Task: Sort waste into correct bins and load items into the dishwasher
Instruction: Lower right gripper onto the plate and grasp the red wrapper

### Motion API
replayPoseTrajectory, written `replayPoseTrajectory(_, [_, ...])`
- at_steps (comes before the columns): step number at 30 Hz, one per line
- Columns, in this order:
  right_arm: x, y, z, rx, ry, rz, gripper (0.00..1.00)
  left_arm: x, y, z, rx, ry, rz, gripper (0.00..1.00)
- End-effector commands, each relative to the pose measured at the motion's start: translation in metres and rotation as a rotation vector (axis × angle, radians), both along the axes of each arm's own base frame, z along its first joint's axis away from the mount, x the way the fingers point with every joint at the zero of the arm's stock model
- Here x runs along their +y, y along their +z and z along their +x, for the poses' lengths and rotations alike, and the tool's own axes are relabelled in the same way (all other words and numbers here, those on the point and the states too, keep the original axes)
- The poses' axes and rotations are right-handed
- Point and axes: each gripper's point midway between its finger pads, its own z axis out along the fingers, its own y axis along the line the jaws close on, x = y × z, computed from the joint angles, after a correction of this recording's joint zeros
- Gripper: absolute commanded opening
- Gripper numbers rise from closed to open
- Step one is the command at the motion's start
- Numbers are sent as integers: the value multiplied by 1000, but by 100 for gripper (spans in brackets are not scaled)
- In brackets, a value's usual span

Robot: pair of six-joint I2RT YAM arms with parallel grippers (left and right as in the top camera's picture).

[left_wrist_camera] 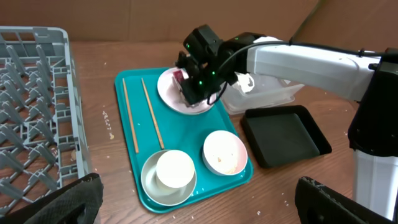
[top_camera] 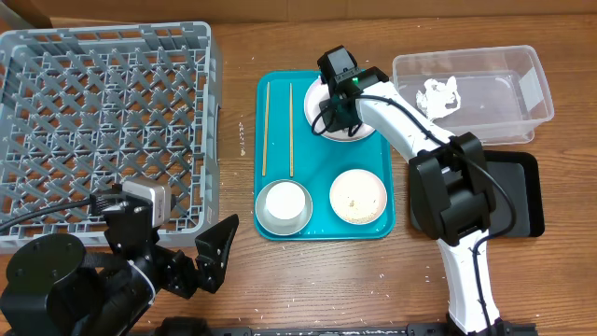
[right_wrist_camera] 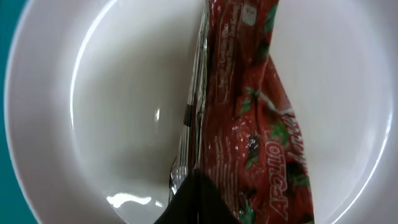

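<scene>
My right gripper is down in the large white plate at the back of the teal tray. Its fingers are shut on the red crinkled wrapper, which lies on the plate. The crumpled white tissue lies in the clear tub. The black tray is in front of the tub. Two chopsticks lie on the teal tray's left side. My left gripper is open and empty, raised at the front left.
The grey dish rack fills the left side. A small cup in a bowl and a bowl with rice residue sit at the teal tray's front. Loose rice grains lie on the wood between rack and tray.
</scene>
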Motion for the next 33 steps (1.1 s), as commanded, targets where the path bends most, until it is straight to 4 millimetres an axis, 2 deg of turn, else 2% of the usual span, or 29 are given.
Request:
replayPoseTrajectory(1, [13, 31, 4, -7, 3, 85, 4, 1, 0, 1, -13, -1, 16, 100])
replayPoseTrajectory(3, [10, 53, 7, -15, -34, 117, 4, 1, 0, 1, -13, -1, 16, 100])
replayPoseTrajectory(8, [0, 127, 17, -111, -63, 231, 4, 1, 0, 1, -13, -1, 16, 100])
replayPoseTrajectory(10, [-5, 147, 18, -139, -67, 261, 4, 1, 0, 1, -13, -1, 16, 100])
replayPoseTrajectory(12, [-14, 157, 17, -155, -71, 257, 4, 1, 0, 1, -13, -1, 16, 100])
replayPoseTrajectory(15, [-22, 158, 16, -149, -87, 251, 4, 1, 0, 1, -13, -1, 16, 100])
replayPoseTrajectory(16, [-19, 155, 17, -144, -80, 264, 10, 1, 0, 1, -13, -1, 16, 100])
replayPoseTrajectory(18, [-6, 142, 16, -125, -15, 288, 50, 1, 0, 1, -13, -1, 16, 100])
replayPoseTrajectory(19, [-2, 135, 14, -118, 14, 280, 66, 1, 0, 1, -13, -1, 16, 100])
replayPoseTrajectory(20, [2, 124, 13, -106, 37, 260, 70, 1, 0, 1, -13, -1, 16, 100])
replayPoseTrajectory(26, [-1, 55, 15, -53, 29, 79, 70, 1, 0, 1, -13, -1, 16, 100])
replayPoseTrajectory(30, [2, 26, 22, -36, 28, 73, 71, 1, 0, 1, -13, -1, 16, 100])
replayPoseTrajectory(33, [0, 16, 26, -42, 23, 55, 71, 1, 0, 1, -13, -1, 16, 100])
